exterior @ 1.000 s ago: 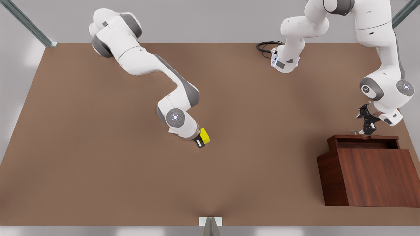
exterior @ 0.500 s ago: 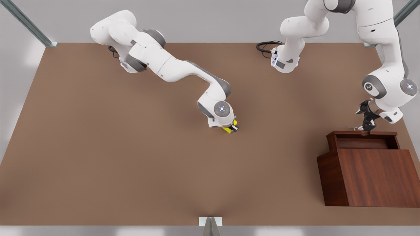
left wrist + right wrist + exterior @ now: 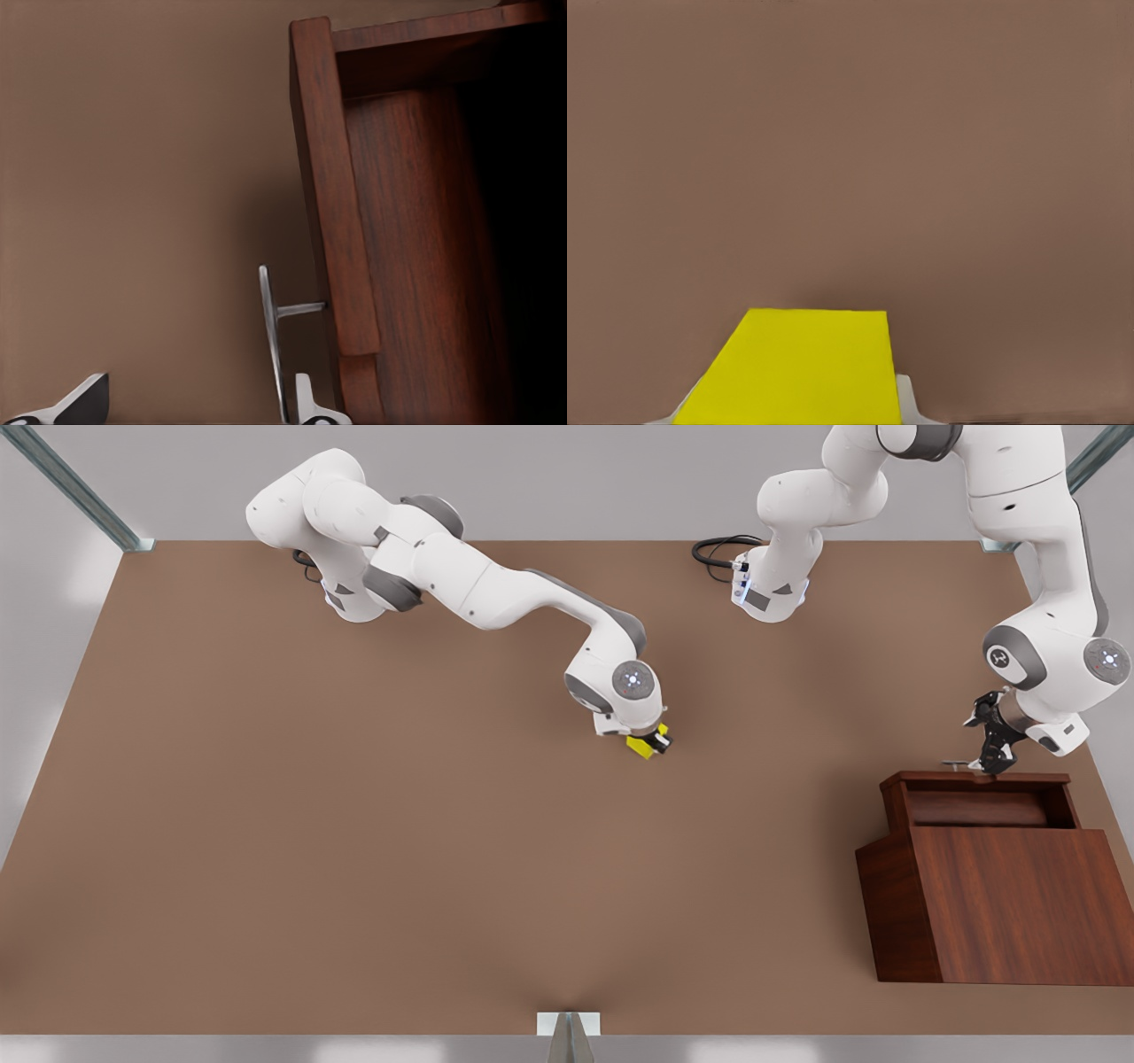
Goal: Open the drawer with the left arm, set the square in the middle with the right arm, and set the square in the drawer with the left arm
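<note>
The square [image 3: 640,746], a small yellow cube, is held in my right gripper [image 3: 654,742], which is shut on it low over the middle of the brown table [image 3: 354,824]. In the right wrist view the square [image 3: 797,367] sits between the fingertips [image 3: 908,403]; I cannot tell whether it touches the table. At the front view's right, the drawer [image 3: 974,778] is pulled out of the reddish-brown cabinet [image 3: 1019,903]. My left gripper [image 3: 992,757] hovers at its silver handle [image 3: 955,763], open. In the left wrist view the handle [image 3: 270,345] stands between the spread fingertips [image 3: 306,403].
The two arm bases stand along the table's far edge, with a black cable [image 3: 719,553] coiled beside the one nearer the cabinet. Bare tabletop stretches between the square and the cabinet. Metal frame posts [image 3: 75,491] rise at the far corners.
My right arm has carried the square toward the front view's right and farther back. The drawer has slid a little farther out, with my left gripper retreating along with it.
</note>
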